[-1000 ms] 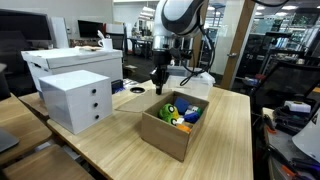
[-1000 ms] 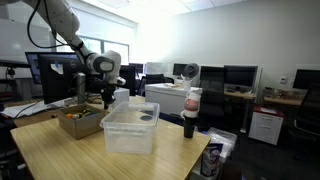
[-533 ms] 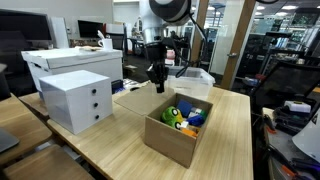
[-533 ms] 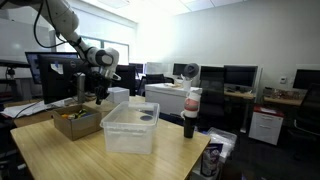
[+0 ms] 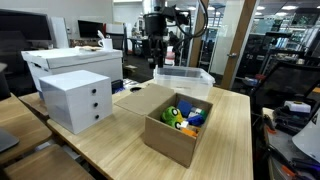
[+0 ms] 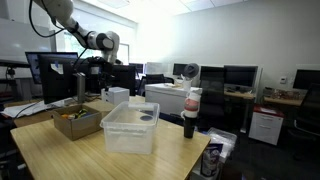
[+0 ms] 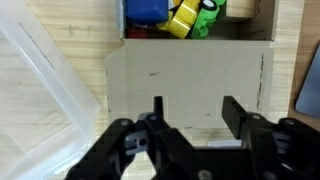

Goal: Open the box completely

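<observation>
On the worktop (image 5: 110,142), box (image 5: 178,128) sits near white drawer cube (image 5: 75,98) and clear bin (image 5: 183,76), with toys (image 7: 185,15) visible inside. Its flap (image 7: 190,75) now lies flat outward. Pincer (image 7: 195,103) has lifted well clear, jaws wide, empty. That flap looks done; I can't read the other flaps.

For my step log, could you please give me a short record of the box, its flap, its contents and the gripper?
box: open at the top, inside visible
flap: folded outward, lying flat
contents: yellow, green and blue toys
gripper: open, empty, above the flap, clear of it
</observation>
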Robot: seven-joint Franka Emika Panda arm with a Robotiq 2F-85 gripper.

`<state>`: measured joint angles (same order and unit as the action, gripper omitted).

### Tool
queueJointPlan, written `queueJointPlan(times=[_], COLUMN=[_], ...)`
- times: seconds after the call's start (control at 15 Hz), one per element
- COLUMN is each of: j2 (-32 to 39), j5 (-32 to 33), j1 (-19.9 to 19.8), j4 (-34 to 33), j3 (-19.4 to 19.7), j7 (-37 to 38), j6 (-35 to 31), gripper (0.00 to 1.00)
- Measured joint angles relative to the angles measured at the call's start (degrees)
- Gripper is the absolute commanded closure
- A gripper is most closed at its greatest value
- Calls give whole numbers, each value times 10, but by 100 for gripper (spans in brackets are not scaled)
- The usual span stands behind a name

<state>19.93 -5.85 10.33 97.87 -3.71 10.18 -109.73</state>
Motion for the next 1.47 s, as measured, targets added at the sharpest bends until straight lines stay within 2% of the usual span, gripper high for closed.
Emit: queueJointPlan(times=[0.07, 0.73, 1.47], j2=[-12, -96, -91], j5=[3, 9, 9], j1=[-3, -12, -12], j4=[3, 72, 69], j3=[0, -1, -2], j7=[-5, -51, -51], j6=[0, 1, 0], gripper=[0, 0, 0])
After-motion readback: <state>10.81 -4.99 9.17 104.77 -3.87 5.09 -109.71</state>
